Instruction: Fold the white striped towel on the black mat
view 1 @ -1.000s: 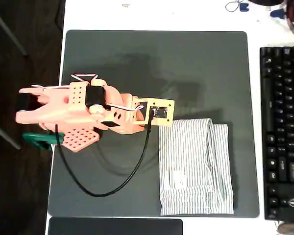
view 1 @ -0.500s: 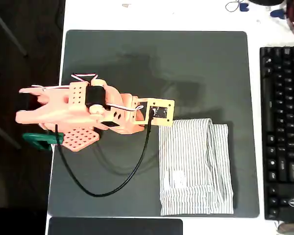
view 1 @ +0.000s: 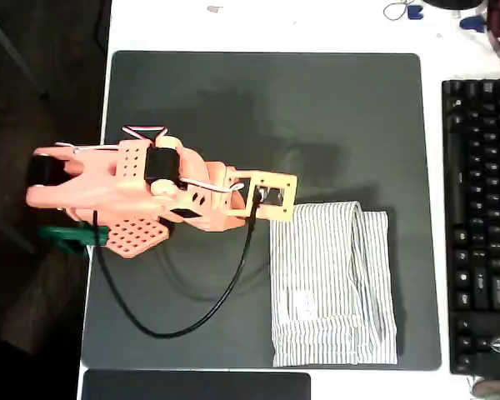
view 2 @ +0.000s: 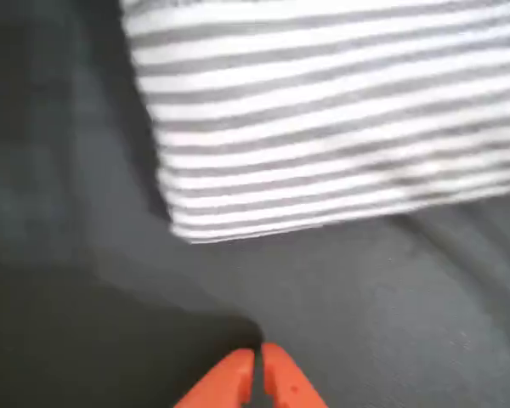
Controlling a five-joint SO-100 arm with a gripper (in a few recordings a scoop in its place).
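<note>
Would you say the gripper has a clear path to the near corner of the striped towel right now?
Probably yes. In the wrist view the gripper, jaws together, sits just short of the white striped towel, with only bare black mat between them; it would need to open first.

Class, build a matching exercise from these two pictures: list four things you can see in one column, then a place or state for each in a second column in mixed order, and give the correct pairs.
Things:
1. white striped towel
2. black mat
3. keyboard
4. gripper

Places or states:
A. at the right edge of the overhead view, off the mat
B. fingertips together above bare mat, holding nothing
C. folded, lying on the mat's lower right part in the overhead view
D. spread flat on the white table, under arm and cloth

Pairs: 1-C, 2-D, 3-A, 4-B
</note>
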